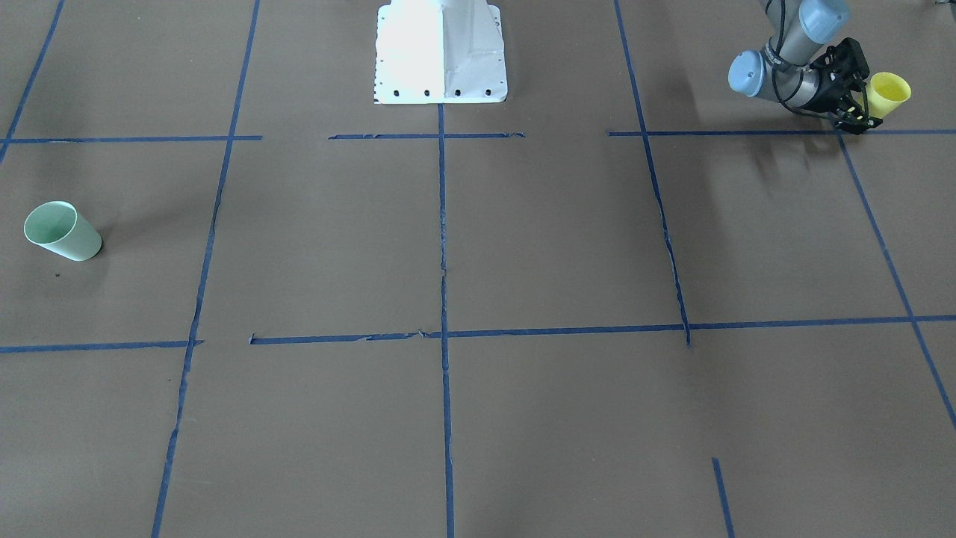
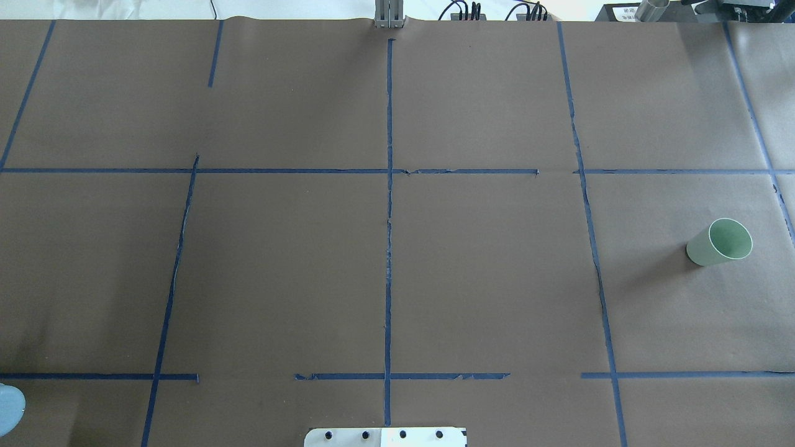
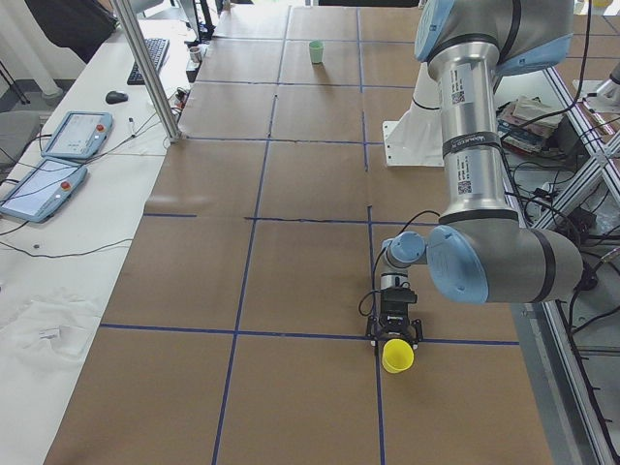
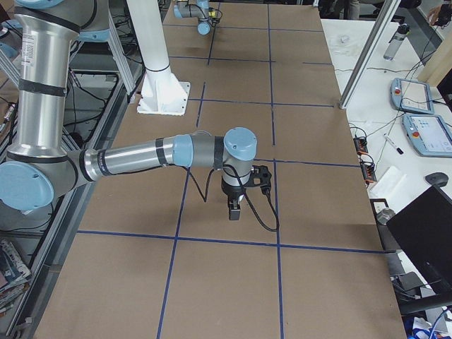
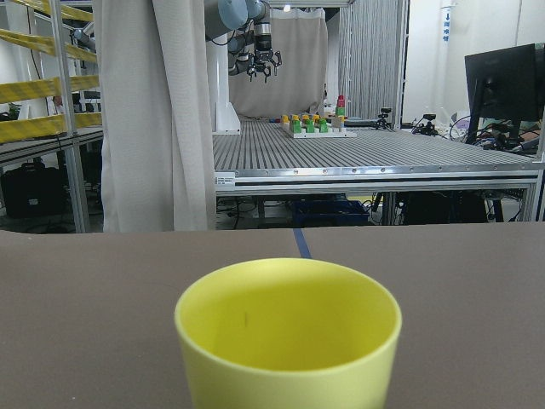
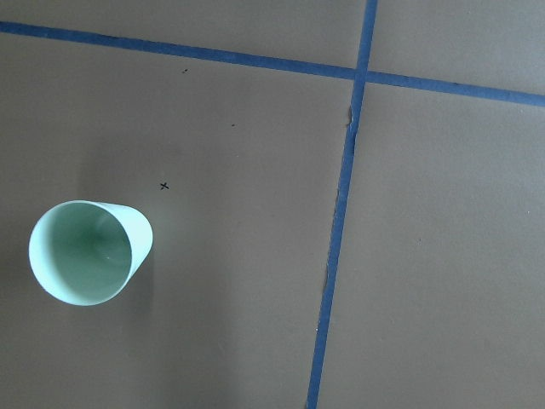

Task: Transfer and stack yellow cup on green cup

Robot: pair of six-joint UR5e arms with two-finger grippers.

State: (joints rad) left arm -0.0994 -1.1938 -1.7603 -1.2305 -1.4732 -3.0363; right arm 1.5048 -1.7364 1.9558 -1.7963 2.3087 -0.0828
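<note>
Brown paper-covered table (image 1: 523,246), marked into squares by blue tape lines (image 1: 442,224). Small bright yellow tapered plastic cup (image 1: 889,93) upright at robot's left end of table. Left gripper (image 1: 861,101) low and level behind it, jaws spread wide on either side of yellow cup's lower part; contact not clear. Small pale mint-green tapered cup (image 1: 62,232) upright at opposite end, well apart. Right gripper (image 4: 234,210) pointing down above table, green cup off to one side in right wrist view; cannot tell state of its jaws.
</note>
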